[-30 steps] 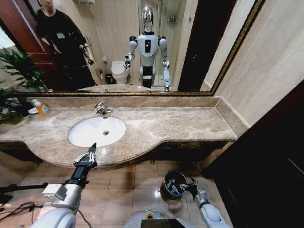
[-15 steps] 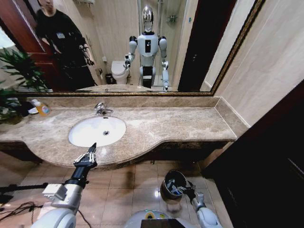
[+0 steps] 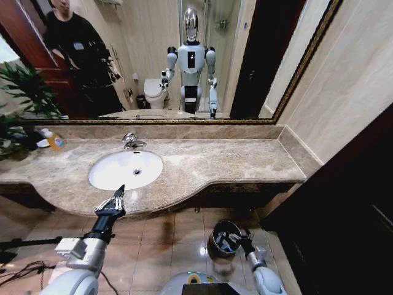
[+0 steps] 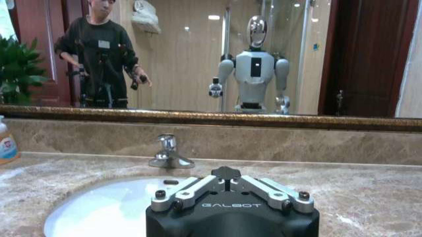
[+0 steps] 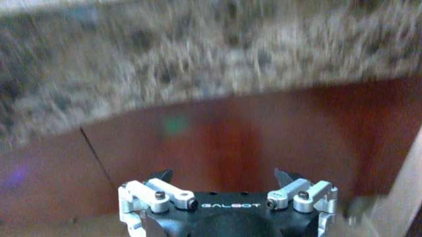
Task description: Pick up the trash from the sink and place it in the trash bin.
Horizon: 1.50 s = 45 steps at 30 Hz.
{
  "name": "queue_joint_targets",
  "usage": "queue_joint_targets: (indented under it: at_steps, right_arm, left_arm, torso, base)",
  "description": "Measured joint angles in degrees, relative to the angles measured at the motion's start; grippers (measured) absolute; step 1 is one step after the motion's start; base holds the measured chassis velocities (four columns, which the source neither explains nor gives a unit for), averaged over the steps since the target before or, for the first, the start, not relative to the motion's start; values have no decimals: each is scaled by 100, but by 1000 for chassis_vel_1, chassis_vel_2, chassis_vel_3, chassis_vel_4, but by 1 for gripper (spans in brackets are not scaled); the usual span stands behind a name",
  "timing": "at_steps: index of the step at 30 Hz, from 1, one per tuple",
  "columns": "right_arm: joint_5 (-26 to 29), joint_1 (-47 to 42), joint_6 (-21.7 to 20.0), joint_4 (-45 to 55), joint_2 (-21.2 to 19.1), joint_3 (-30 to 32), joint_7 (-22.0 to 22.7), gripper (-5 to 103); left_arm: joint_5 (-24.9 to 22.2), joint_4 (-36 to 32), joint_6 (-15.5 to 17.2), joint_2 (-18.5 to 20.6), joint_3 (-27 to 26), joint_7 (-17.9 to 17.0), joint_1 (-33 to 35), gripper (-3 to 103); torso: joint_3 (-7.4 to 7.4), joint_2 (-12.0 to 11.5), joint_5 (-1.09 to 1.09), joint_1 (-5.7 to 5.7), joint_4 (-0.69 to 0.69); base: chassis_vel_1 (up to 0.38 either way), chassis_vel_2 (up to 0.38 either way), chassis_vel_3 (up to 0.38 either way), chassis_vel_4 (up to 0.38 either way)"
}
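The white oval sink [image 3: 116,175] lies in the brown marble top, with the chrome tap [image 3: 131,142] behind it. My left gripper [image 3: 118,194] hovers shut at the counter's front edge, just before the basin; the left wrist view shows it [image 4: 226,173] pointing at the tap [image 4: 169,153]. The small dark trash bin [image 3: 215,235] stands on the floor below the counter, with white trash scraps [image 3: 228,241] inside. My right gripper [image 3: 245,237] sits low beside the bin's right rim. In the right wrist view it [image 5: 223,176] is open with nothing between its fingers, facing the counter's underside.
An amber soap bottle [image 3: 54,141] and a green plant [image 3: 21,92] stand at the counter's left end. A large mirror backs the counter and a tiled wall closes the right side. Dark cabinetry [image 3: 344,209] flanks the bin.
My right arm has risen a little, its gripper staying beside the bin. The left arm has not moved.
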Motion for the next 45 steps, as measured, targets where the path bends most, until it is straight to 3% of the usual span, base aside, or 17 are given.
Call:
queue_joint_targets:
  at_steps: [12, 14, 24, 36, 45]
  right_arm:
    - [332, -516, -371, 1749, -352, 186, 360, 100]
    - [414, -684, -595, 2449, -432, 309, 474, 100]
    - [601, -719, -1196, 3743, -518, 471, 808, 100]
    - [1144, -221, -1953, 4470, -566, 1016, 890, 100]
    - [1558, -289, -1829, 4697, -696, 1293, 769, 100]
  left_arm:
    - [0, 0, 0, 0, 0, 0, 0, 0]
    - [0, 0, 0, 0, 0, 0, 0, 0]
    - [0, 0, 0, 0, 0, 0, 0, 0]
    - [0, 0, 0, 0, 0, 0, 0, 0]
    - [0, 0, 0, 0, 0, 0, 0, 0]
  torso:
    - [0, 0, 0, 0, 0]
    - [0, 0, 0, 0, 0]
    - [0, 0, 0, 0, 0]
    - [0, 0, 1, 0, 0]
    - [0, 0, 0, 0, 0]
  base:
    - [0, 0, 0, 0]
    - [0, 0, 0, 0]
    - [0, 0, 0, 0]
    - [0, 0, 0, 0]
    - [0, 0, 0, 0]
